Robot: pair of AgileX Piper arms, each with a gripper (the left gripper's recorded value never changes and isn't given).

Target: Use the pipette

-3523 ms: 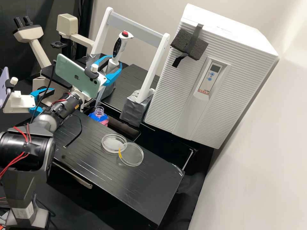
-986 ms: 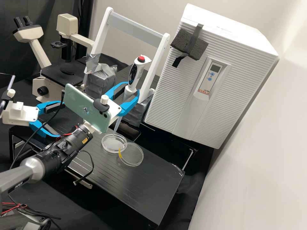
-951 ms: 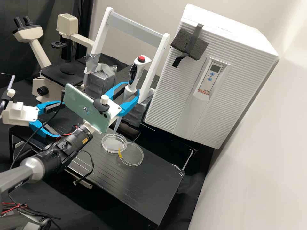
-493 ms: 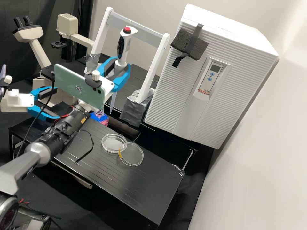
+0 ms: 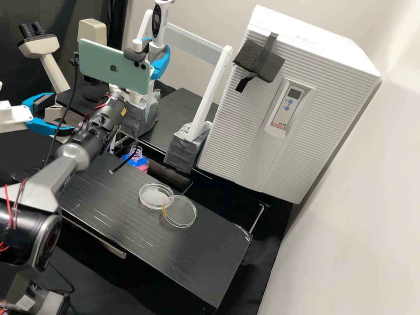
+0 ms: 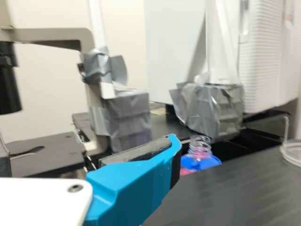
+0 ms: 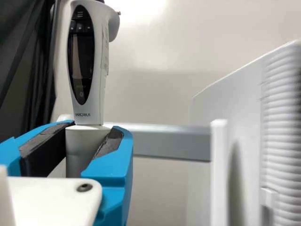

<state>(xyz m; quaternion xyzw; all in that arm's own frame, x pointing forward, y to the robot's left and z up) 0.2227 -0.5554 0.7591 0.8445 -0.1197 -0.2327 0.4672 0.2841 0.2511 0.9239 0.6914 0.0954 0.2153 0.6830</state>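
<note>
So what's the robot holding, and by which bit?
The right gripper holds the pipette by its white lower barrel, just below the handle. The left gripper holds nothing.

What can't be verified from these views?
- Pipette plunger: cut by the frame edge, high and right wrist views.
- Pipette tip, any liquid in it: too thin against the taped block, high view; hidden below the right gripper jaws in its wrist view.
- Petri dishes contents: clear, too small, high view.
- Bottle fill level: a finger of the left gripper covers part, left wrist view.
</note>
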